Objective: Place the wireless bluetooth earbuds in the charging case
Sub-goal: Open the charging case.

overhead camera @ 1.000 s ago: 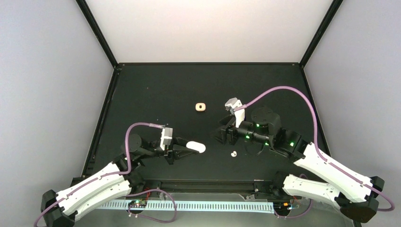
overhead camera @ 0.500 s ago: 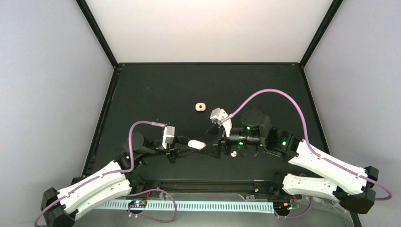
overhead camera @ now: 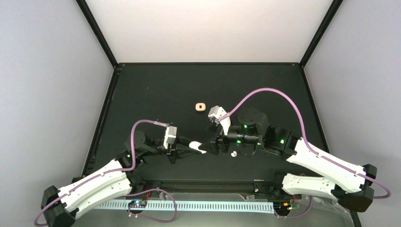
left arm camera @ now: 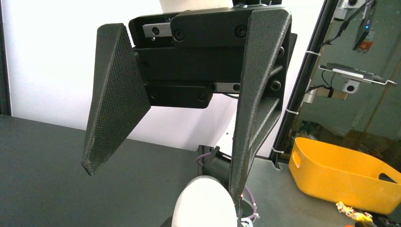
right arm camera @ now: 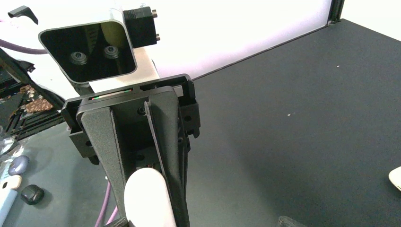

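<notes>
1. left fingers [right arm camera: 100, 142] are narrow and pinched tight on the charging case [right arm camera: 146, 201]. the case is a smooth, glossy white pebble with a rounded end.
2. the case sits out near the front middle of the matte black desk [overhead camera: 156, 90], right between the two arms.
3. right fingers [left arm camera: 116, 104] are spread wide with nothing between them. they are two flat black wedges with fine cross-hatched faces, tapering to points.
4. those wedges face the case head-on, and one tip is just beside its rounded end. whether they touch, i cannot tell.
5. there is one earbud [overhead camera: 233, 153] in view, a tiny white speck lying on the desk. it is outside the case, just on the near side of the right wrist, and too small to tell its shape.
6. one cream squarish piece [overhead camera: 201, 107] with rounded corners and a dark centre lies farther back on the desk, well apart from both arms.
7. there are two purple cables [overhead camera: 269, 92], one looping over each arm. the arm shells are smooth white and the joints are black.
8. one yellow plastic tub [left arm camera: 340, 175] with a handle slot stands beyond the desk edge in the left wrist view.
</notes>
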